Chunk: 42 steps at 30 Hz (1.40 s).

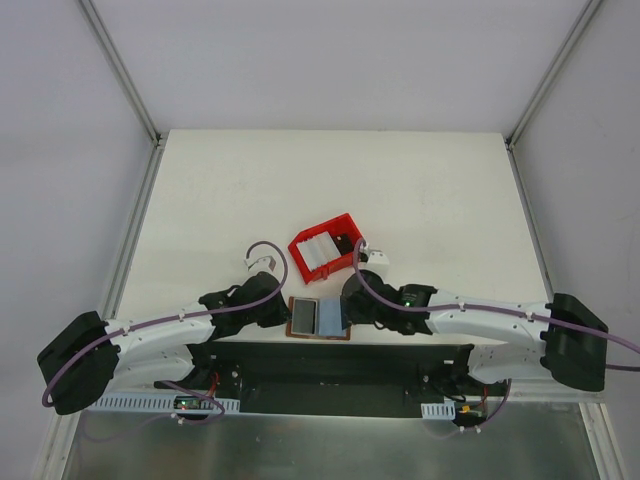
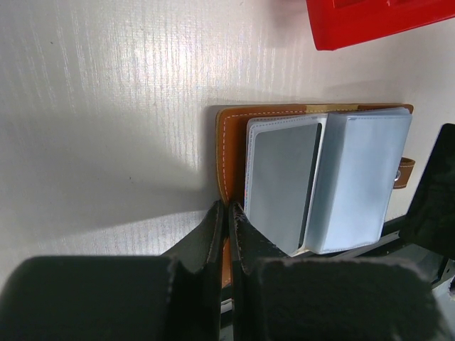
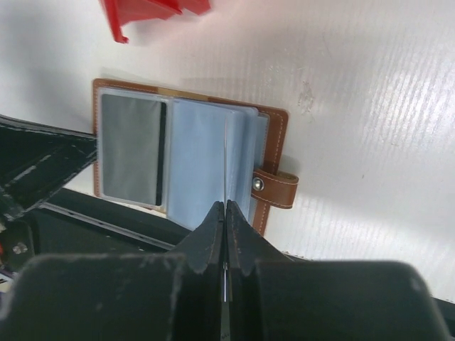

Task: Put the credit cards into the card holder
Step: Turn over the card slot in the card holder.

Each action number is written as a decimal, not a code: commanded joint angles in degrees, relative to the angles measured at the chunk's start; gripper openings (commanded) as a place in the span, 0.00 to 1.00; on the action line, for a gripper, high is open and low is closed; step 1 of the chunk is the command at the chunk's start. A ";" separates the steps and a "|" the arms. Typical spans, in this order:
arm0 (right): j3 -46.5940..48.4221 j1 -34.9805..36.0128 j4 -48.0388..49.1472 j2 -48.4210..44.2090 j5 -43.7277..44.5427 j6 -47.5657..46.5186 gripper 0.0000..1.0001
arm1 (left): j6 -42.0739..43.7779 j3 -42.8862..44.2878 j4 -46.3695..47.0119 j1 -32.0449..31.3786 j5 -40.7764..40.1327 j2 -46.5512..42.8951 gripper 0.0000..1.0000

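The brown card holder lies open near the table's front edge, its pale blue sleeves stacked on the right half. One grey credit card sits in the left sleeve. My left gripper is shut on the holder's brown cover edge, at the holder's left side. My right gripper is shut on a thin pale credit card, seen edge-on and standing upright over the blue sleeves. More whitish cards lie in the red tray.
The red open-topped tray stands just behind the holder, tilted, with its corner showing in both wrist views. The holder's snap strap sticks out on the right. The dark mounting plate borders the table's front edge.
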 commanded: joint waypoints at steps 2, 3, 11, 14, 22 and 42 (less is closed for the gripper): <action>1.39 -0.09 -0.09 4.15 -1.22 0.88 0.01 | 0.22 -0.61 -0.97 -0.46 -1.17 0.74 0.00; 1.65 -0.17 -0.09 4.68 -1.57 0.80 0.01 | 0.22 -0.53 -0.97 -0.38 -1.16 0.65 0.00; 2.27 -0.35 2.55 5.66 -3.16 -0.34 0.01 | 0.31 -0.70 -0.53 -0.46 -0.90 0.92 0.00; 4.63 -0.17 0.36 5.39 -2.45 -2.10 0.01 | 0.39 -0.62 -0.35 -0.46 -0.82 1.00 0.00; 12.46 0.70 -7.30 8.55 -1.31 -5.17 0.01 | 0.83 -0.53 0.09 -0.46 -0.37 1.71 0.00; 5.81 -1.14 12.55 10.51 -8.69 -6.07 0.01 | -3.11 -3.07 5.36 -0.46 0.06 3.73 0.00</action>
